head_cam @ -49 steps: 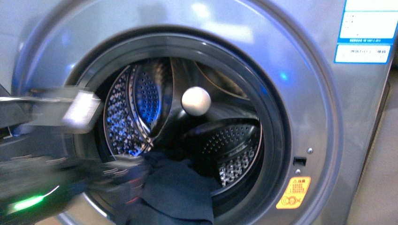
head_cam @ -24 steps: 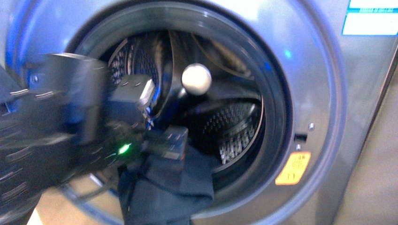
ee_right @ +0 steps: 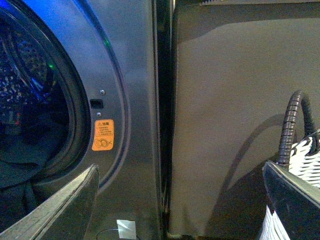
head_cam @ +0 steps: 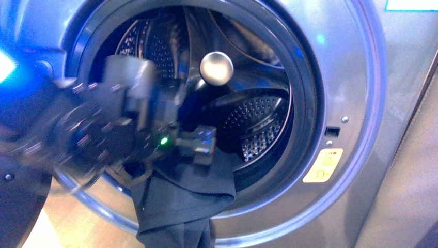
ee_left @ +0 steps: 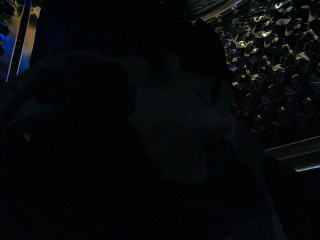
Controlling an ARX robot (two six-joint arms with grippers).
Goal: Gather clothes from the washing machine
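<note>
The washing machine (head_cam: pixel 356 103) fills the front view, its door open onto the perforated steel drum (head_cam: pixel 253 124). The dark navy clothes (head_cam: pixel 181 201) hang out over the lower rim of the drum mouth. My left gripper (head_cam: pixel 199 147), blurred, is open at the mouth, right above the top of the clothes. The left wrist view is dark. My right gripper (ee_right: pixel 180 210) is open and empty, off to the side of the washer front (ee_right: pixel 135 100). The clothes show at that view's edge (ee_right: pixel 30 165). The right gripper is not in the front view.
A round silver knob (head_cam: pixel 216 68) sits at the back of the drum. An orange warning label (head_cam: pixel 323 165) is beside the mouth. By the right gripper are a grey-brown panel (ee_right: pixel 225 110) and a grey-and-white woven basket (ee_right: pixel 305 160) with a black wrapped handle.
My left arm has swung in from the left to the drum mouth and now sits over the clothes. More of the clothes hangs over the rim. The view has shifted downward.
</note>
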